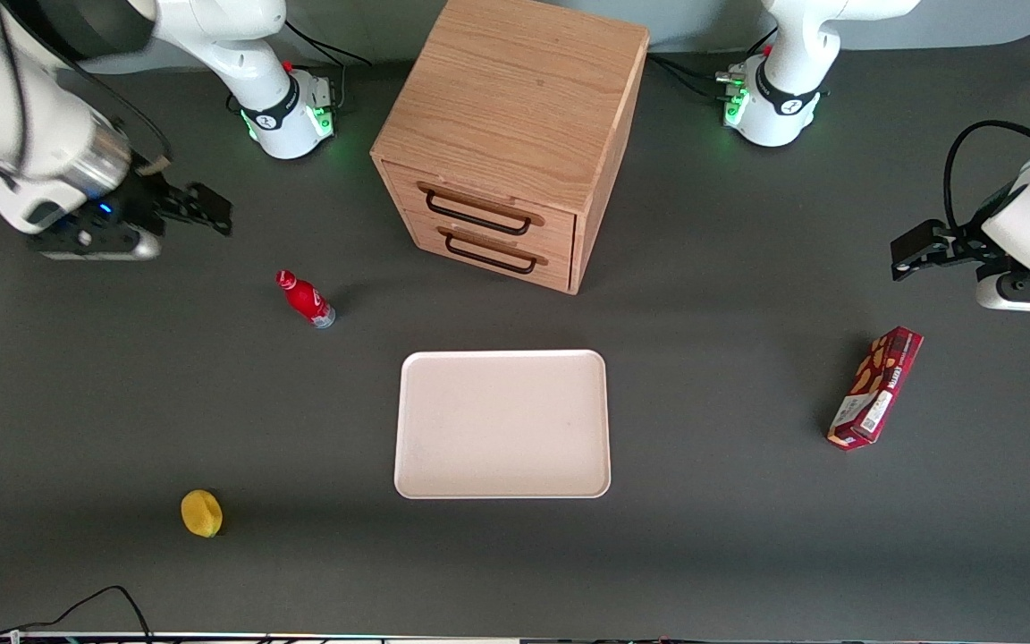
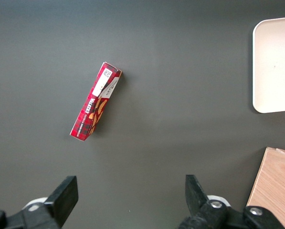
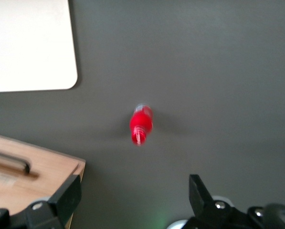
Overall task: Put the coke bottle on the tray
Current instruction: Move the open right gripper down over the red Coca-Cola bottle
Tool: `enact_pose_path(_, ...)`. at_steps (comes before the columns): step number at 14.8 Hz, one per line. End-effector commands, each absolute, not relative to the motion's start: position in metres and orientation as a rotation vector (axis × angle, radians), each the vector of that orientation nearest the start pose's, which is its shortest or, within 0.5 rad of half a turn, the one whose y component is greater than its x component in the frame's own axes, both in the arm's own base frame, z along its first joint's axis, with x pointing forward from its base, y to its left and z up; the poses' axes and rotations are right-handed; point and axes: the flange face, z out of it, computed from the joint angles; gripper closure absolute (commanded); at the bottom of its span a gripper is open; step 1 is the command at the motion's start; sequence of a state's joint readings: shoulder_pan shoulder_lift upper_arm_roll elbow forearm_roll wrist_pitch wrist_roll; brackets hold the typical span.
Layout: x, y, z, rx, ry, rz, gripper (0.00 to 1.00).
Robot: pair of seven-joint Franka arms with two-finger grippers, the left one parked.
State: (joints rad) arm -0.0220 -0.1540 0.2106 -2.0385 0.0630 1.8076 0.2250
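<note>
Down front sits a lemon (image 1: 201,513), while up the table the gripper (image 1: 211,207) hangs with fingers spread, the coke bottle (image 1: 306,299) standing at its four o'clock, well apart, and the tray (image 1: 503,424) lies empty nearby.

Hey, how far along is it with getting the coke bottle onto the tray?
Nothing looks done yet. The coke bottle stands on the table, apart from the tray and farther from the front camera than it; the tray holds nothing. In hand: the gripper is open, up off the table toward the working arm's end, with the bottle in its wrist camera's sight. Left: reach, grasp, carry, set down.
</note>
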Motion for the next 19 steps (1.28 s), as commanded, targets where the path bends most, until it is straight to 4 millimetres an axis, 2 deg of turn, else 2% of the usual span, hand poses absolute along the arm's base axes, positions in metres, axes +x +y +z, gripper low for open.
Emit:
enact_pose_path(1, 0.476, 0.100, 0.409, -3.110, 0.128, 0.046, 0.00)
enact_pose_path(3, 0.472, 0.112, 0.370, -3.104, 0.140, 0.008, 0.00)
enact_pose_path(6, 0.465, 0.113, 0.337, -3.096, 0.158, -0.029, 0.00)
enact_pose_path(9, 0.453, 0.113, 0.325, -3.105, 0.150, -0.007, 0.00)
enact_pose_path(13, 0.439, 0.112, 0.324, -3.118, 0.139, -0.003, 0.15)
enact_pose_path(14, 0.435, 0.114, 0.326, -3.122, 0.127, -0.011, 0.26)
enact_pose_path(15, 0.434, 0.113, 0.326, -3.124, 0.128, -0.009, 0.47)
enact_pose_path(16, 0.434, 0.115, 0.327, -3.124, 0.123, -0.011, 0.78)
enact_pose_path(17, 0.434, 0.116, 0.327, -3.124, 0.118, -0.011, 1.00)
enact_pose_path(19, 0.434, 0.123, 0.328, -3.129, 0.087, -0.019, 1.00)
